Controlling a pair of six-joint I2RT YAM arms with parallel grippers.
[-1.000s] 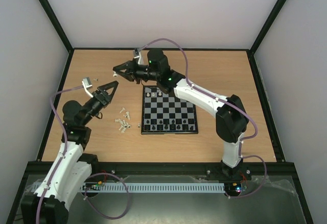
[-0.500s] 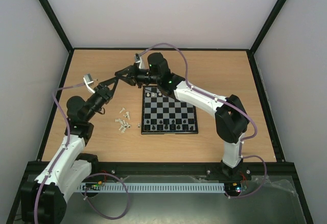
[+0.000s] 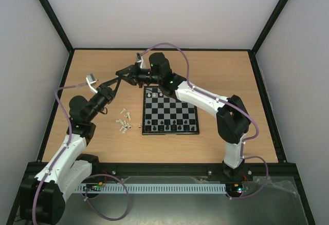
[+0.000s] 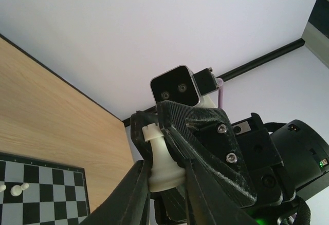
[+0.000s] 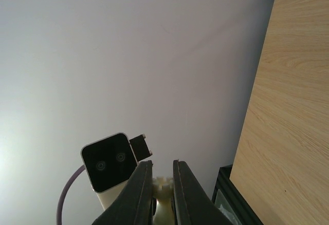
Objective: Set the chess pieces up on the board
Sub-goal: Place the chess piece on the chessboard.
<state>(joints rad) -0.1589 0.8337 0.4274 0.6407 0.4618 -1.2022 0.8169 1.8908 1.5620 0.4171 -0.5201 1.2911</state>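
Observation:
A cream-white rook [image 4: 163, 158] hangs in the air beyond the board's far left corner, with both grippers on it. My right gripper [image 5: 162, 181] is shut on its crenellated top [image 5: 164, 185]. My left gripper [image 4: 165, 179] is closed round its base, one finger [image 4: 134, 194] pressed on each side. Seen from above, the left gripper [image 3: 116, 82] and the right gripper [image 3: 122, 74] meet tip to tip. The board [image 3: 170, 132] carries a row of black pieces [image 3: 164, 127] along its near edge and a few white ones [image 3: 154, 95] at the far left.
Several loose white pieces [image 3: 123, 123] lie on the wooden table left of the board. The right arm [image 3: 205, 99] reaches across the board's far right corner. Black frame rails and pale walls close in the table.
My left arm has swung up and right to meet the right gripper. Its jaws have narrowed onto the rook's base. The right gripper has shifted slightly and kept its hold.

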